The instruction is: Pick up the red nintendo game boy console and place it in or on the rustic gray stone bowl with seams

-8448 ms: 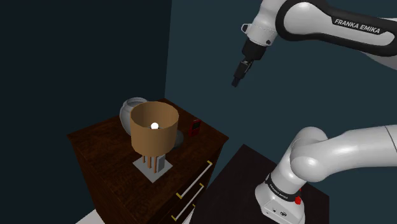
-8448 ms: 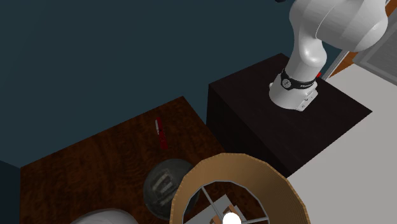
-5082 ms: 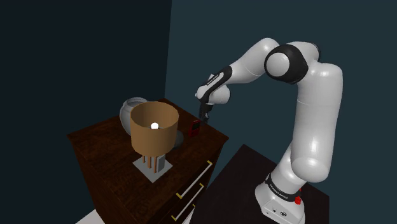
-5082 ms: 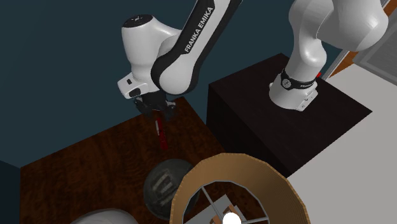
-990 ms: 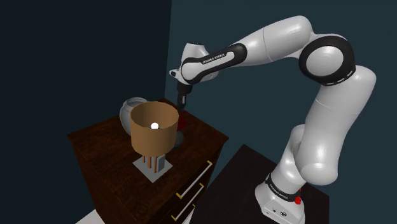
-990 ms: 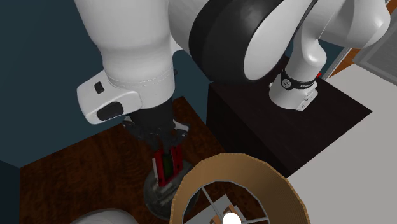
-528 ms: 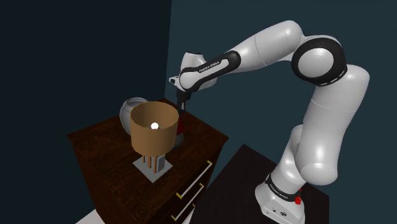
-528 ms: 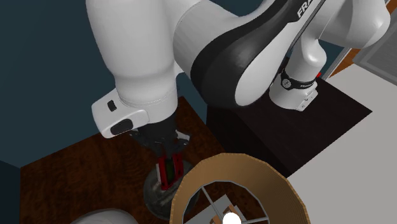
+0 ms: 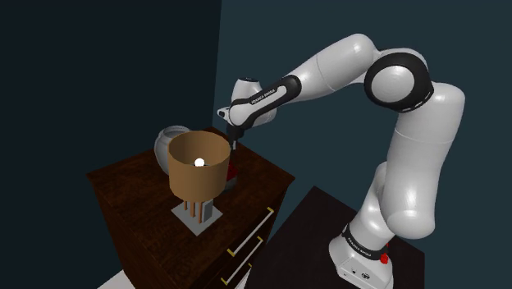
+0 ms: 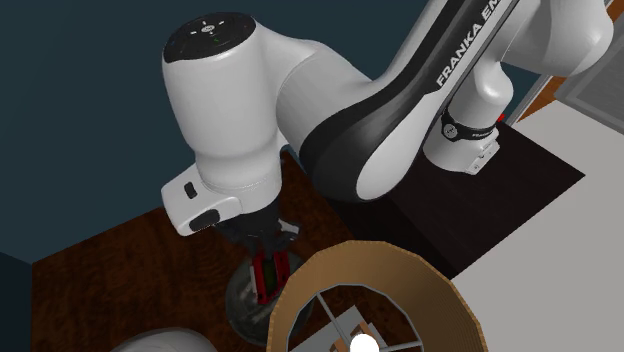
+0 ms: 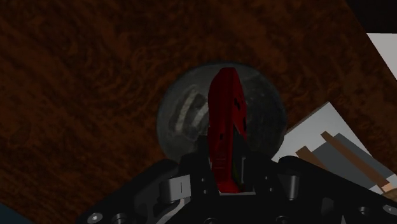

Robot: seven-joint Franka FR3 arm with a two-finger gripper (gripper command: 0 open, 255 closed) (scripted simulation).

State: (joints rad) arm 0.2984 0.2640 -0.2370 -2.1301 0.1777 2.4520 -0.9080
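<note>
Wrist view: gripper [image 11: 226,181] clamped on red game console [image 11: 224,127] over the grey bowl [image 11: 178,124].
From the shoulder view, a pale jar [image 9: 170,136] stands far left on the dark wood surface [image 9: 127,190], a lit brown-shaded lamp [image 9: 198,168] just beside it, the console held upright above the bowl to the right.

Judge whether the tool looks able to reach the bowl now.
Probably yes: the tool, shut on the console, hangs right above the bowl with nothing between them; the lamp stands beside, off the path.
</note>
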